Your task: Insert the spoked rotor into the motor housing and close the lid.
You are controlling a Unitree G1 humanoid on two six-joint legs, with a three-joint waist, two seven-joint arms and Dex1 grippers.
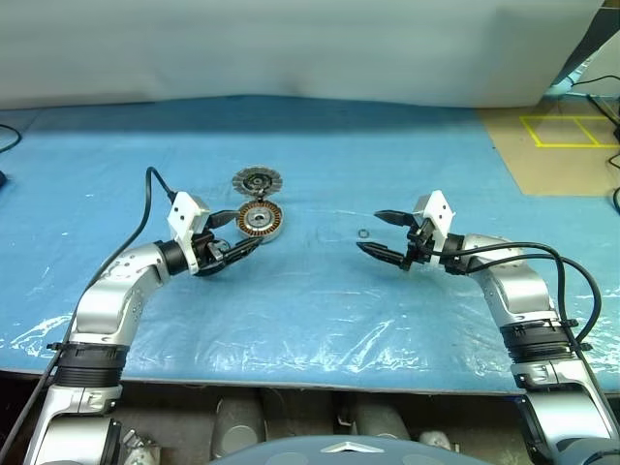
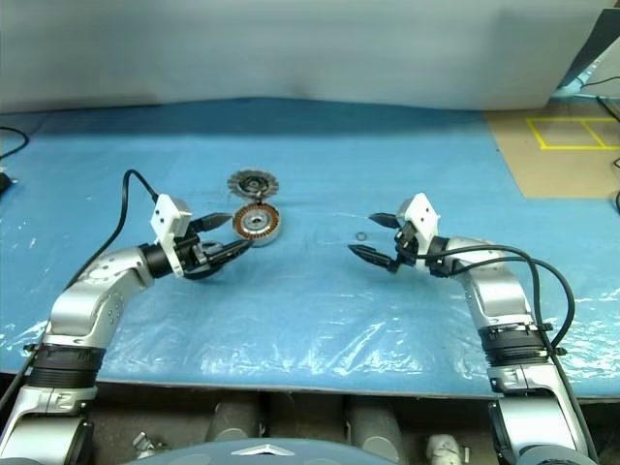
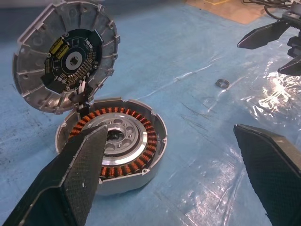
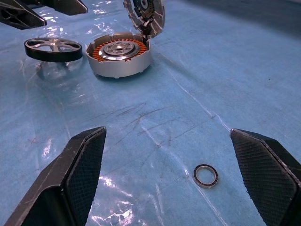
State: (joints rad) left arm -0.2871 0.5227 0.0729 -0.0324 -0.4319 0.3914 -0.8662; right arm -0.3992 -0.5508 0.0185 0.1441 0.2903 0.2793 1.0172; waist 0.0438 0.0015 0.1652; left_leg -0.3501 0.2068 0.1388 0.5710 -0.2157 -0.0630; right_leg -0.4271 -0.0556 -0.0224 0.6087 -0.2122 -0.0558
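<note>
The motor housing (image 1: 260, 220), a silver cup with copper windings, sits on the blue table left of centre. Its grey finned lid (image 1: 257, 180) stands tilted open at the housing's far edge, dark inner face showing (image 3: 66, 56). The spoked rotor (image 4: 52, 48) lies flat on the table right beside the housing, under my left gripper. My left gripper (image 1: 242, 231) is open and empty, its fingers pointing at the housing (image 3: 117, 146) from close by. My right gripper (image 1: 370, 232) hovers open and empty right of centre, well apart from the housing.
A small metal ring (image 1: 362, 232) lies on the table just in front of my right gripper's fingertips. The blue table cover (image 1: 320, 310) is wrinkled plastic film. A brown floor patch with yellow tape (image 1: 567, 131) lies at the far right.
</note>
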